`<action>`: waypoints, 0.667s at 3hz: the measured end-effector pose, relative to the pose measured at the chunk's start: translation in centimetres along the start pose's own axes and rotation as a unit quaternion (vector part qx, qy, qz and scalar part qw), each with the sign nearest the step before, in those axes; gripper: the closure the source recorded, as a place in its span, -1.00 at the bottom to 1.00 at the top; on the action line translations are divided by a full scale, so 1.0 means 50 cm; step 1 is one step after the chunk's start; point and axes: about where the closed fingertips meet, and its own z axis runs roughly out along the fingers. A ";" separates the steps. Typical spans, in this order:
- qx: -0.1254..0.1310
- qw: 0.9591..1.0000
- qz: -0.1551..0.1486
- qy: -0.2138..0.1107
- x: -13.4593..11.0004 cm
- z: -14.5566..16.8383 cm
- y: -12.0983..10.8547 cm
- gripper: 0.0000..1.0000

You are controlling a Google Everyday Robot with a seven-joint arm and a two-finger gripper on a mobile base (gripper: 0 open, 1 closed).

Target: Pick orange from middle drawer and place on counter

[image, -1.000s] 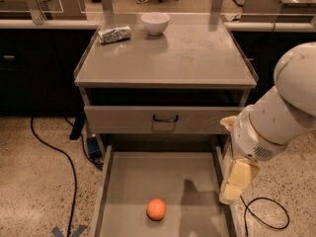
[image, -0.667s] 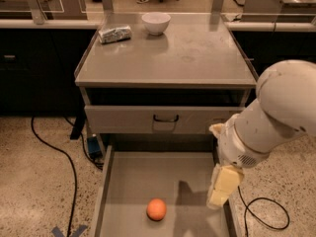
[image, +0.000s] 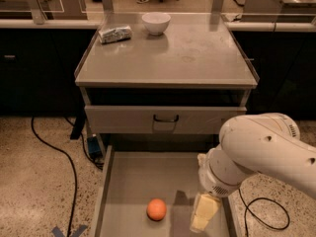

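The orange [image: 156, 209] lies on the bare floor of the open middle drawer [image: 129, 185], near its front and a little left of centre. My gripper [image: 203, 215] hangs inside the drawer to the right of the orange, about a hand's width from it and not touching it. The white arm [image: 261, 149] reaches in from the right. The counter [image: 197, 53] is the grey cabinet top above.
A white bowl [image: 156, 23] and a silver wrapped packet [image: 115, 33] sit at the back of the counter. A closed drawer front with a black handle [image: 165, 118] is above the open drawer. Black cables [image: 54, 149] run over the speckled floor on both sides.
The arm has moved left and down, bringing the gripper lower into the drawer and closer to the orange. The orange has not moved.
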 end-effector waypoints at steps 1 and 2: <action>0.000 1.000 -0.004 0.001 -0.001 0.005 0.005 -1.00; -0.005 1.000 -0.011 -0.009 -0.010 0.051 0.007 -1.00</action>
